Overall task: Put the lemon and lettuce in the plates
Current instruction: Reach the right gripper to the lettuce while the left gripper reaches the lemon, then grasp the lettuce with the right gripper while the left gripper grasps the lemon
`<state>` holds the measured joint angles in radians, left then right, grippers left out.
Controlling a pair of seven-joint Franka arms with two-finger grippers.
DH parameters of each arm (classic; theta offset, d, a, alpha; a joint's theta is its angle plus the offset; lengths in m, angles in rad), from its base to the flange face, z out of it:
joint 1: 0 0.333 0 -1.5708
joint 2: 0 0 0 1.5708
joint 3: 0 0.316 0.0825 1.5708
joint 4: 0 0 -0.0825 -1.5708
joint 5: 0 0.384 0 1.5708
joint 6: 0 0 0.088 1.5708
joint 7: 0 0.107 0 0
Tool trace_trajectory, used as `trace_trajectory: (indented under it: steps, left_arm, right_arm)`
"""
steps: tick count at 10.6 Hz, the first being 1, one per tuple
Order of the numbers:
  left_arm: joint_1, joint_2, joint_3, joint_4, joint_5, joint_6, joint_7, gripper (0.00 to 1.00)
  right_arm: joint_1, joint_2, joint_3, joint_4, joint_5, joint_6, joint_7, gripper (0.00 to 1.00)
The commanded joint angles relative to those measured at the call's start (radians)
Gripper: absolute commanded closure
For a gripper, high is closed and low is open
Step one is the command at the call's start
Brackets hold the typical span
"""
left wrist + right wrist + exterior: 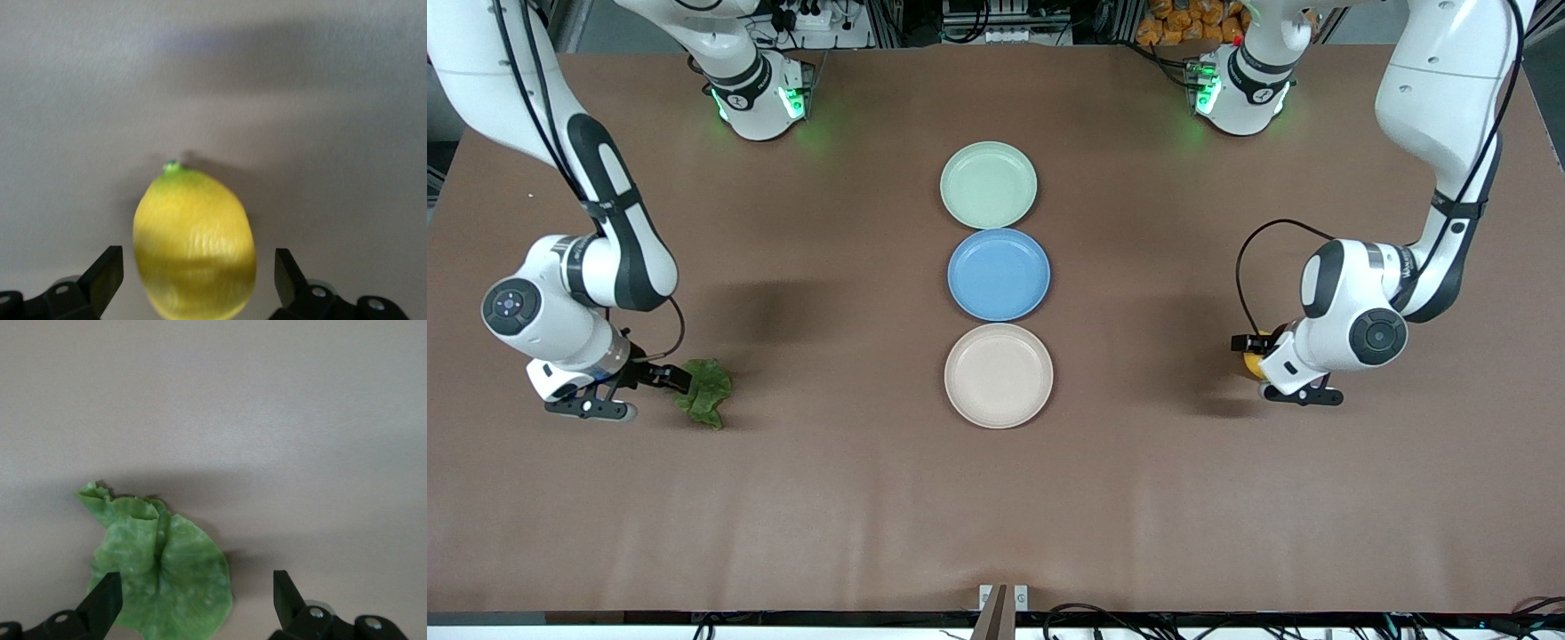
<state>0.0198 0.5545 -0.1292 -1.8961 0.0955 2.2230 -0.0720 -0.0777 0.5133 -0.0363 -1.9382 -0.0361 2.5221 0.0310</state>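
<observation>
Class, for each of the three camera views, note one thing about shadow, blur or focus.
Front view: sharp, soft arm shadows on the table either side of the plates. Left wrist view: the lemon is blurred, its shadow dark beneath it. Right wrist view: the lettuce is fairly sharp and casts a shadow along its edge.

The front view looks down from high across the table (996, 498) toward both robot bases. Each of the 2 wrist views looks close down between its own fingers; they share the lemon (193, 243) (1254, 363) and the lettuce (160, 577) (706, 391) with it.
</observation>
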Motion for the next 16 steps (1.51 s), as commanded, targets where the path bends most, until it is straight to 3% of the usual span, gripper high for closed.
trace_trajectory:
  steps: [1,2,7,8,9,10,12,14,16]
  left_arm:
    - [-0.008,0.018,-0.003,0.015,0.027,0.043,-0.069,0.91]
    - [-0.011,0.018,-0.003,0.015,0.029,0.044,-0.069,1.0]
    - [-0.032,-0.037,-0.018,0.06,0.024,0.043,-0.074,1.0]
    - [-0.037,-0.041,-0.051,0.096,0.014,0.043,-0.093,1.0]
    - [-0.041,-0.041,-0.07,0.132,0.012,0.043,-0.139,1.0]
    - [-0.046,-0.038,-0.095,0.165,0.012,0.044,-0.176,1.0]
    - [-0.053,-0.024,-0.141,0.225,-0.019,0.044,-0.239,1.0]
    - [-0.11,-0.019,-0.144,0.242,-0.036,0.044,-0.328,1.0]
    - [-0.159,0.004,-0.144,0.285,-0.037,0.044,-0.425,1.0]
  right_arm:
    - [0.01,0.037,0.004,0.033,0.123,0.004,-0.003,0.0]
    - [0.012,0.043,0.004,0.027,0.125,0.026,-0.003,0.0]
    - [0.021,0.106,0.003,0.002,0.125,0.115,0.003,0.04]
    - [0.024,0.109,0.003,0.002,0.125,0.116,0.007,0.11]
    - [0.027,0.11,0.003,0.002,0.124,0.116,0.009,0.34]
    - [0.035,0.11,0.003,0.002,0.123,0.116,0.009,0.67]
    - [0.041,0.099,0.003,0.002,0.122,0.104,0.018,0.99]
    - [0.05,0.068,0.003,0.004,0.122,0.074,0.024,1.0]
    - [0.064,-0.001,0.003,0.016,0.122,-0.058,0.035,1.0]
